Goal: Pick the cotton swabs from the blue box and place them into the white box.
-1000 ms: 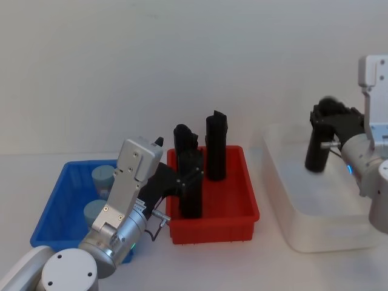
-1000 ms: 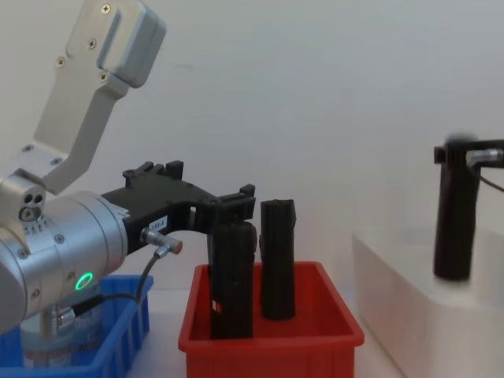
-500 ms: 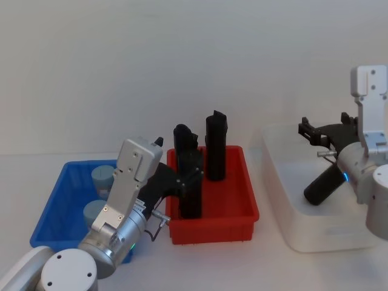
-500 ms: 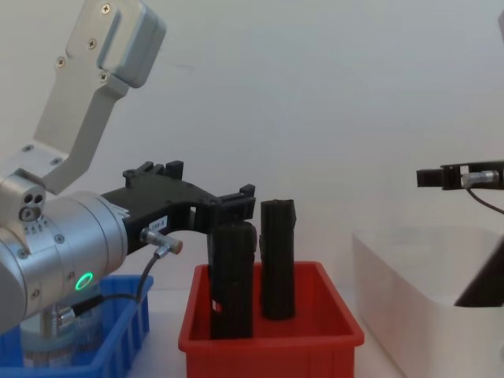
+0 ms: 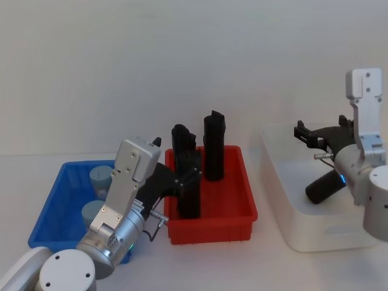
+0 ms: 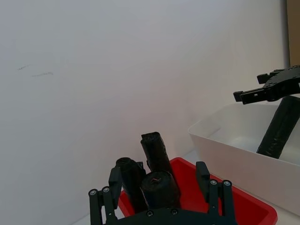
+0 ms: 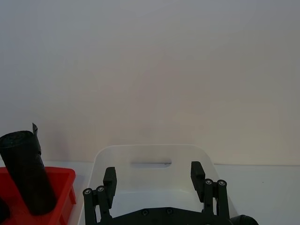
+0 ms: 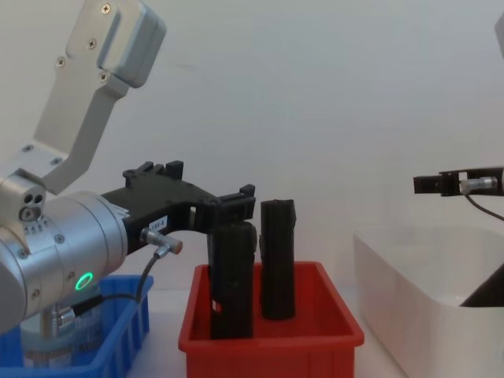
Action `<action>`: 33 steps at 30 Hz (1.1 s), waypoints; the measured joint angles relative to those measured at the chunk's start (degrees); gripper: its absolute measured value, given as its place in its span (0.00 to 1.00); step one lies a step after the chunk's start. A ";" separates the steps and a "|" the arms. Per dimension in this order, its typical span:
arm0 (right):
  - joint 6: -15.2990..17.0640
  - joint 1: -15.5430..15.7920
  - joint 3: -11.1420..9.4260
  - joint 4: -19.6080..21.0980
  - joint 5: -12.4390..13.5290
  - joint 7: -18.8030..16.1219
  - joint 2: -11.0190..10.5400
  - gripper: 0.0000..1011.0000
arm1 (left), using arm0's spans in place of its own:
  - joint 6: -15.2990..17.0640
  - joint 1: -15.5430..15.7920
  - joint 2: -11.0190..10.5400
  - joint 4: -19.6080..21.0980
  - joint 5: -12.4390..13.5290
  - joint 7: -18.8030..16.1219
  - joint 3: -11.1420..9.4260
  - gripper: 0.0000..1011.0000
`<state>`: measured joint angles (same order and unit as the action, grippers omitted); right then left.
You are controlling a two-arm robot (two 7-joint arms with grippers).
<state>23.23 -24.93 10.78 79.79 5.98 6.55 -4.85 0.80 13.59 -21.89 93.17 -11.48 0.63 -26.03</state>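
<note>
Two cotton swabs tubs [image 5: 102, 176] [image 5: 94, 212] with pale lids stand in the blue box [image 5: 60, 194] at the left. My left gripper [image 5: 185, 173] [image 8: 232, 203] is open, not over the blue box but at the red bin, its fingers either side of the top of an upright black block [image 6: 157, 187]. The white box [image 5: 303, 224] stands at the right with a black block [image 5: 324, 187] lying tilted inside. Above it, my right gripper [image 5: 303, 134] [image 7: 153, 171] is open and holds nothing.
The red bin [image 5: 212, 224] sits between the blue and white boxes and holds three tall upright black blocks [image 5: 215, 145]. A plain white wall runs behind the table. My left arm's body [image 8: 55, 252] looms over the blue box [image 8: 118, 331].
My right gripper opened and let go of the black block, which dropped and now leans in the white box. The gripper shifted slightly. The left arm has not moved.
</note>
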 joint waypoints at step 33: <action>0.05 0.00 0.00 -0.26 -0.08 -0.07 0.00 0.99 | 6.69 -1.96 -2.46 3.54 -2.75 -3.37 2.00 0.99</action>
<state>23.28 -24.93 10.78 79.53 5.90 6.48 -4.85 7.49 11.62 -24.36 96.71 -14.23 -2.74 -24.03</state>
